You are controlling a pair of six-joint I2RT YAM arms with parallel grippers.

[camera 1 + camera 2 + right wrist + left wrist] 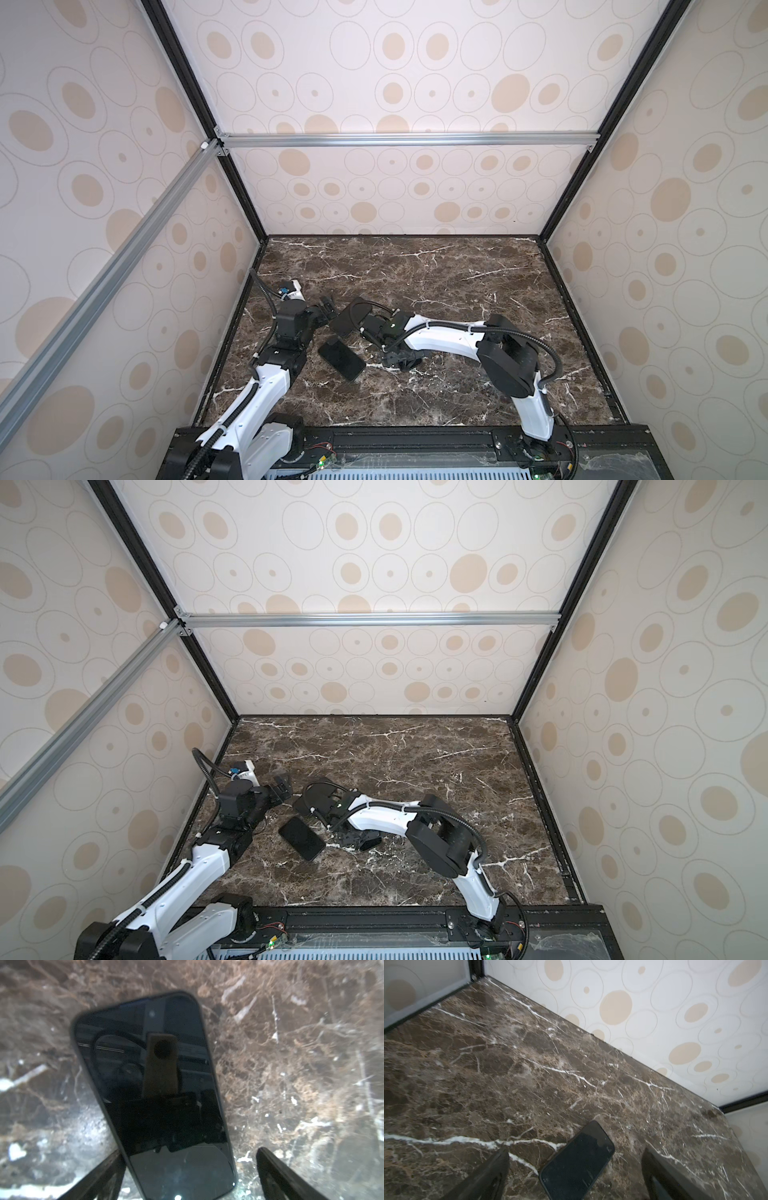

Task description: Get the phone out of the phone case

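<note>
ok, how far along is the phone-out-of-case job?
Looks only just begun. Done: nothing yet; the glossy phone and a matte slab lie as two separate pieces on the table. In hand: nothing; left gripper and right gripper both have jaws open, the right's flanking the phone's end. Remaining: grasping the phone and taking it out of its case.

Top views high overhead sharing the table (415,282), left wrist facing beyond left gripper (577,1149), right wrist close over phone (153,1095)
</note>
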